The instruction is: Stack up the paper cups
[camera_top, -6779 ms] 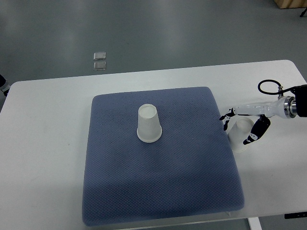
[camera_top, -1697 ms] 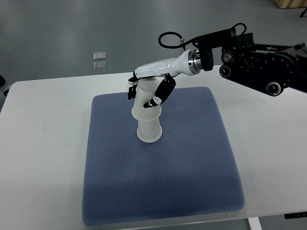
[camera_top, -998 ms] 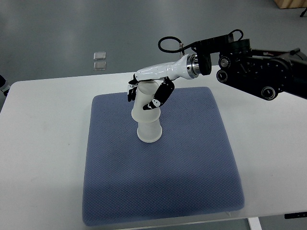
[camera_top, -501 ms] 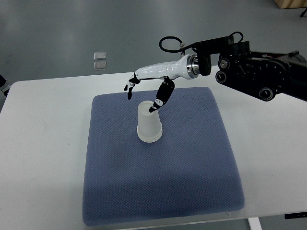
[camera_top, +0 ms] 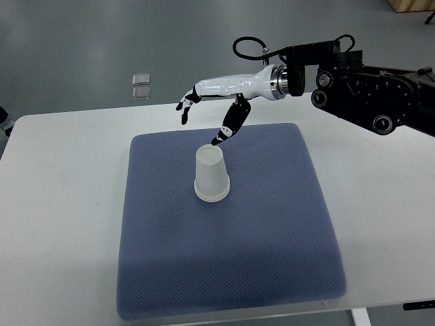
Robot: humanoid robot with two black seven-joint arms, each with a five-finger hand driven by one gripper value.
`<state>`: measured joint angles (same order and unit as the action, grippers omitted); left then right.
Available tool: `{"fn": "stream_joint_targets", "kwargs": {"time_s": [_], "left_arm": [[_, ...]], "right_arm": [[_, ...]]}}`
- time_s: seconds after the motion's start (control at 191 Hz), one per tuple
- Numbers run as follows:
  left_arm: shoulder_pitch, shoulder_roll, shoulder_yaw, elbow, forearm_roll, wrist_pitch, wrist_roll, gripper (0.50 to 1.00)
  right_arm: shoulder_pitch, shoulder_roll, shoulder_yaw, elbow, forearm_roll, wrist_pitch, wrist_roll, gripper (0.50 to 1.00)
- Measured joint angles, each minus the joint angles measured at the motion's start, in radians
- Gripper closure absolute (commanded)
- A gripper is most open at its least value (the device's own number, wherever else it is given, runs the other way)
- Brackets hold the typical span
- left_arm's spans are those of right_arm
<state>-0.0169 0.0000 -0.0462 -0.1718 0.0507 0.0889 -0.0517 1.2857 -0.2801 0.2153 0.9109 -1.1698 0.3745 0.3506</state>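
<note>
The right hand (camera_top: 207, 112) has a glossy white shell with slender fingers (camera_top: 183, 111) segmented in black and white. A silver metal ring joins it to a black forearm (camera_top: 370, 92) bearing round screw fittings. A black cable (camera_top: 248, 45) loops above the wrist.
</note>
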Motion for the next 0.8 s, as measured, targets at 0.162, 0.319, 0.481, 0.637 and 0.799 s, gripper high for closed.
{"fn": "stream_joint_targets", "kwargs": {"time_s": [0.162, 0.319, 0.481, 0.637, 0.799], "left_arm": [[0.000, 0.000, 0.000, 0.000, 0.000, 0.000, 0.000, 0.500], [0.000, 0.000, 0.000, 0.000, 0.000, 0.000, 0.000, 0.500], [0.000, 0.000, 0.000, 0.000, 0.000, 0.000, 0.000, 0.500], [0.000, 0.000, -0.001, 0.000, 0.000, 0.000, 0.000, 0.500], [0.000, 0.000, -0.001, 0.000, 0.000, 0.000, 0.000, 0.500]], "right_arm": [[-0.064, -0.071, 0.042, -0.029, 0.153, 0.000, -0.003, 0.597], [-0.115, -0.071, 0.044, -0.093, 0.388, -0.036, -0.003, 0.597], [-0.179, -0.063, 0.045, -0.148, 0.606, -0.072, -0.003, 0.597], [-0.226, -0.014, 0.100, -0.237, 0.815, -0.146, -0.002, 0.597], [-0.262, 0.030, 0.208, -0.332, 1.022, -0.202, -0.002, 0.597]]}}
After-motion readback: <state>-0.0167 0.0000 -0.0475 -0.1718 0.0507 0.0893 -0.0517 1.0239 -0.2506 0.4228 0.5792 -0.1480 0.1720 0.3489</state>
